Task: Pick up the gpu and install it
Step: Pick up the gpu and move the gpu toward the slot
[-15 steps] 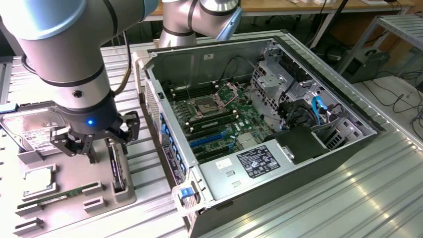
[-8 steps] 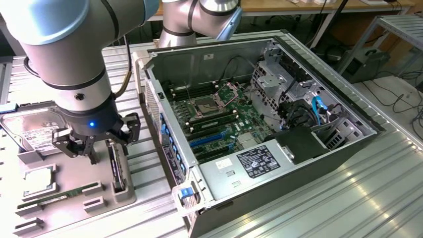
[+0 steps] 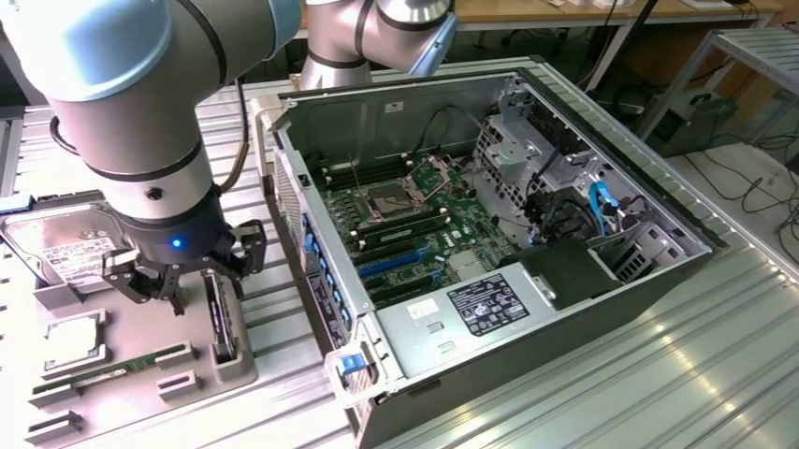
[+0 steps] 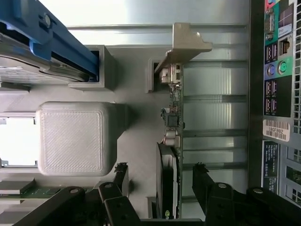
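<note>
The gpu stands on edge in a slot of the grey parts tray, at the exterior view's left beside the open computer case. Seen from the wrist, the gpu is a thin edge-on card, with its silver bracket at the far end. My gripper hangs just over the tray, open. Its black fingertips stand on either side of the card, a gap showing between each one and the gpu. Midway between them, the gripper sits over the card's near end.
The tray also holds a silver hard drive with a blue rail, a square processor and a narrow green memory stick. A raised grey block stands beside the card. The case's rear port panel is close by.
</note>
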You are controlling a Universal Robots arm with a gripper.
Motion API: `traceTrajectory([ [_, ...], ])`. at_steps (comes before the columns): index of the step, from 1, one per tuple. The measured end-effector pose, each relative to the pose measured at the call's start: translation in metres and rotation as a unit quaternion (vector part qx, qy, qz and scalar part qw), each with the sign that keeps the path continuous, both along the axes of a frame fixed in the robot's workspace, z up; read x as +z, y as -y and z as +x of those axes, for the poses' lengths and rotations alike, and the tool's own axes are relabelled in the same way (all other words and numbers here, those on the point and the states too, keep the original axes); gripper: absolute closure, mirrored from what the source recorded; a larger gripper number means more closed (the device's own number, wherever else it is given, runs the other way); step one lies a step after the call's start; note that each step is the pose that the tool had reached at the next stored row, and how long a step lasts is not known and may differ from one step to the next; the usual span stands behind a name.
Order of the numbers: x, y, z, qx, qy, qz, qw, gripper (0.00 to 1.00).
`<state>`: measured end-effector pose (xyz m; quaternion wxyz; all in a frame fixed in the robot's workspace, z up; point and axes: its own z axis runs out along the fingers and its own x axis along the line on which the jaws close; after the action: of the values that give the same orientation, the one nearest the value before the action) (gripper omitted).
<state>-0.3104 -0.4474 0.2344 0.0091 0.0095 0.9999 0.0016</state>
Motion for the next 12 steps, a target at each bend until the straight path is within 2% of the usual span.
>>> traceTrajectory([
  [5,-0.0055,0.0001,0.0001,0.0,0.0,0.0,1.0,0.34],
  [12,-0.0062,0.0001,0.0001,0.0,0.0,0.0,1.0,0.34],
])
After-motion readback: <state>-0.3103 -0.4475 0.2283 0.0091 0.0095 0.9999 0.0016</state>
